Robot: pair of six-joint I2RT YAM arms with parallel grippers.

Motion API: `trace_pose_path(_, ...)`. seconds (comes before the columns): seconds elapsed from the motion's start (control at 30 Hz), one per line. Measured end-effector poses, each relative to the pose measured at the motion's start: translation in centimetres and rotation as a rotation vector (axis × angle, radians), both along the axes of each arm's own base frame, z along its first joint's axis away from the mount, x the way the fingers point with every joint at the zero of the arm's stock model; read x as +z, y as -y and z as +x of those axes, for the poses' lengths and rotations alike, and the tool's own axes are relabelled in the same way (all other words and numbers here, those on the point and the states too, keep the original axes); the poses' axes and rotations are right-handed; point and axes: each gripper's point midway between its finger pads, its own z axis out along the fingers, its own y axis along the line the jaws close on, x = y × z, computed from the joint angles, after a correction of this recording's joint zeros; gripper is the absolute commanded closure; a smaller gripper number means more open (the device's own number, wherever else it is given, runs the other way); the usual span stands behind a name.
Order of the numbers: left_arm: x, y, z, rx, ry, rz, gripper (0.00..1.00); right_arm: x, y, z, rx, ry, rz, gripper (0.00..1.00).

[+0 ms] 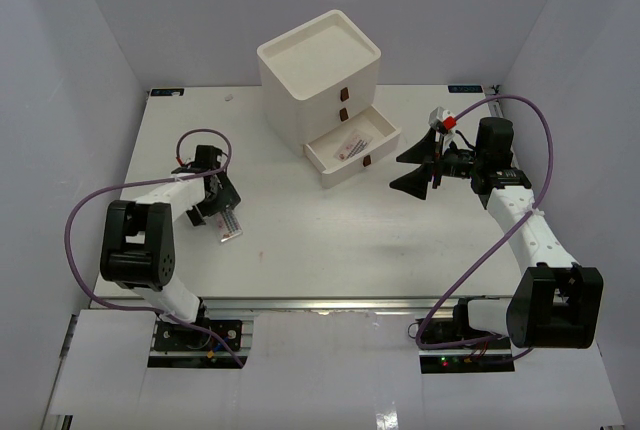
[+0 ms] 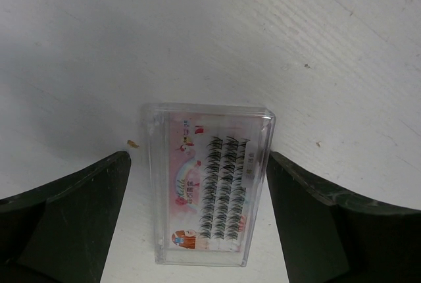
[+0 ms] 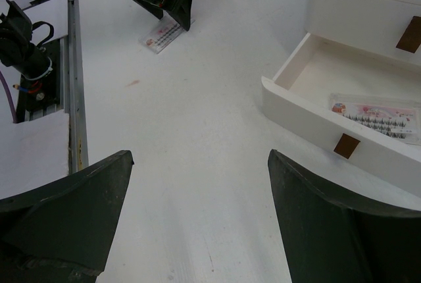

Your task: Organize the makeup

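A flat clear case of false lashes with pink and red print lies on the white table at the left. My left gripper is open and low over it, with one finger on each side and a gap only to the left one. A second such packet lies in the open bottom drawer. My right gripper is open and empty above the table, right of that drawer. No sponges, tube or bottle are in view.
The white three-drawer box stands at the back centre, its bottom drawer pulled out toward the right arm. A metal rail runs along the near table edge. White walls close in the left, right and back.
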Motion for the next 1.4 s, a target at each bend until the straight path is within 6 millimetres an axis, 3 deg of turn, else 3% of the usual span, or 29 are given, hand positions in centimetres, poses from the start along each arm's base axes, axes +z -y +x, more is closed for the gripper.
trace_pose_path(0.17, -0.2, 0.2, 0.1, 0.012, -0.017, 0.029, 0.27, 0.0, 0.0, 0.0, 0.002, 0.0, 0.001, 0.1)
trace_pose_path(0.43, 0.0, 0.4, 0.0, 0.012, -0.01, 0.019, 0.8, 0.0, 0.0, 0.0, 0.003, -0.001, 0.002, 0.1)
trace_pose_path(0.57, 0.4, 1.8, -0.6, -0.033, 0.011, -0.059, 0.88, 0.0, 0.0, 0.0, 0.002, 0.0, 0.001, 0.1)
trace_pose_path(0.77, 2.4, 7.6, -1.8, -0.253, 0.094, -0.318, 0.94, 0.0, 0.1, 0.0, 0.0, -0.001, 0.002, 0.1)
trace_pose_path(0.87, 5.4, 11.1, -1.3, -0.438, 0.199, -0.383, 0.94, 0.0, 0.3, 0.1, -0.007, -0.001, 0.002, 0.1)
trace_pose_path(1.0, 11.0, 17.0, 0.6, -0.717, 0.37, -0.41, 0.95, 0.0, 0.5, 0.3, -0.016, 0.0, 0.002, 0.1)
trace_pose_path(1.2, 17.7, 25.6, 4.5, -1.048, 0.608, -0.221, 0.93, 0.0, 1.7, 0.9, -0.054, -0.001, 0.003, 0.1)
trace_pose_path(1.3, 19.0, 29.2, 5.8, -1.163, 0.685, -0.085, 0.92, 0.0, 2.2, 1.2, -0.071, -0.001, 0.004, 0.1)
trace_pose_path(1.4, 19.7, 32.1, 8.6, -1.221, 0.745, 0.076, 0.9, 0.0, 2.6, 1.3, -0.082, -0.003, 0.005, 0.1)
